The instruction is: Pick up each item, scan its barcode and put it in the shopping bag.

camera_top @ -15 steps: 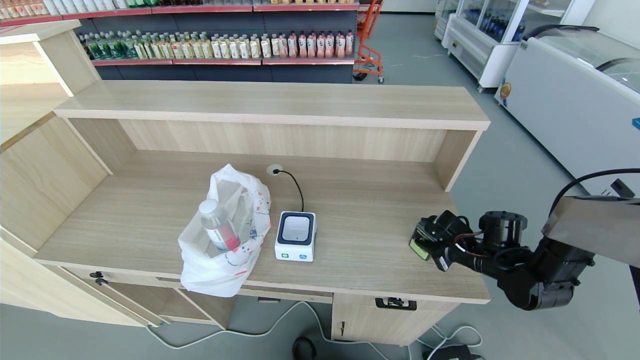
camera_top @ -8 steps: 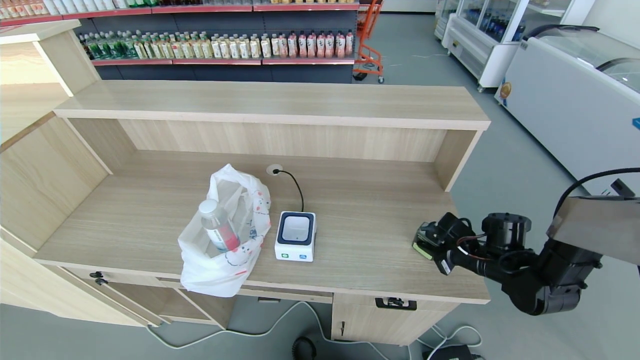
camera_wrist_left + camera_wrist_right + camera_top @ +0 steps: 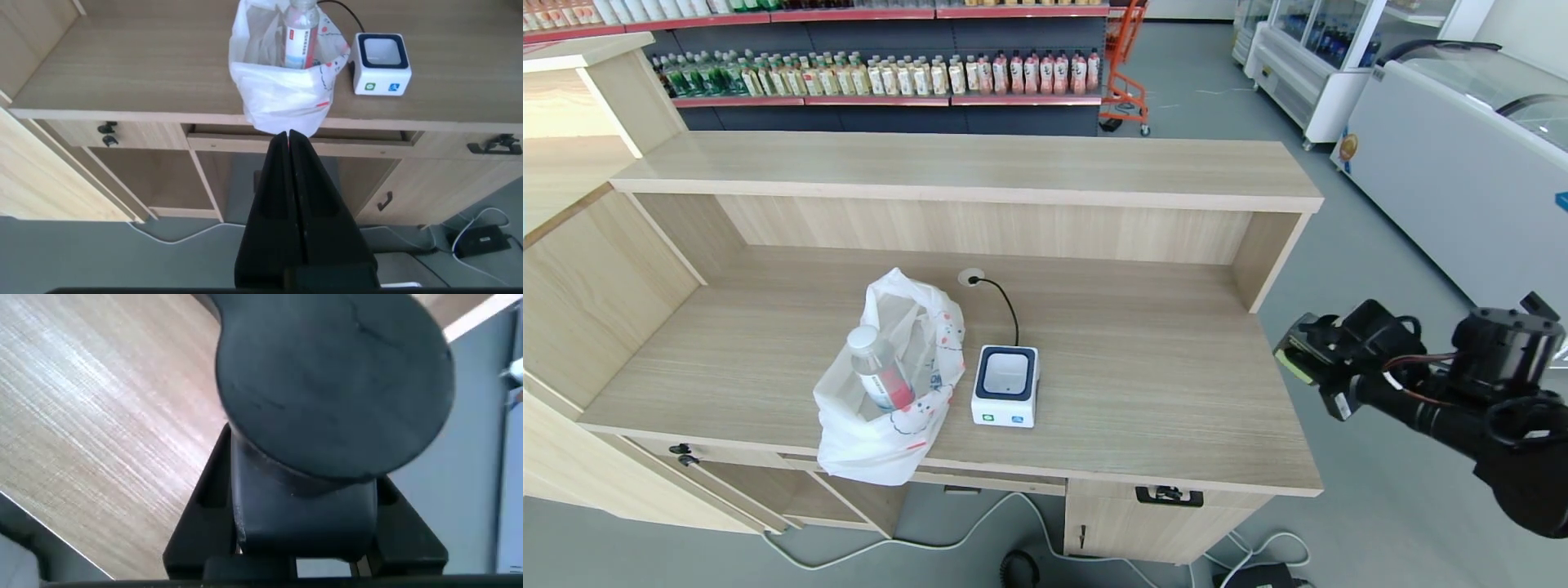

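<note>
Clear plastic bottle [image 3: 880,377]: leaning inside the shopping bag [image 3: 882,445], cap up, red-and-white label facing out. Position unchanged over the last second.
Shopping bag: white film, mouth open, on the desk [image 3: 1143,367] at its front edge, the bottom sagging slightly over it. Unchanged.
Scanner [image 3: 1005,385]: white box just beside the bag, on its right, window up. Unchanged.
Right gripper [image 3: 1298,359]: a second ago over the desk's front right corner; now drawn back past the desk's right edge, above the floor. Closed on a black object.
Left gripper [image 3: 289,139]: pressed together on nothing, held low in front of the desk and pointing toward the bag.
Assessment: the bottle is judged bagged. The right arm's retreat reads as lifting the black object away, not as clearing away after placement.
</note>
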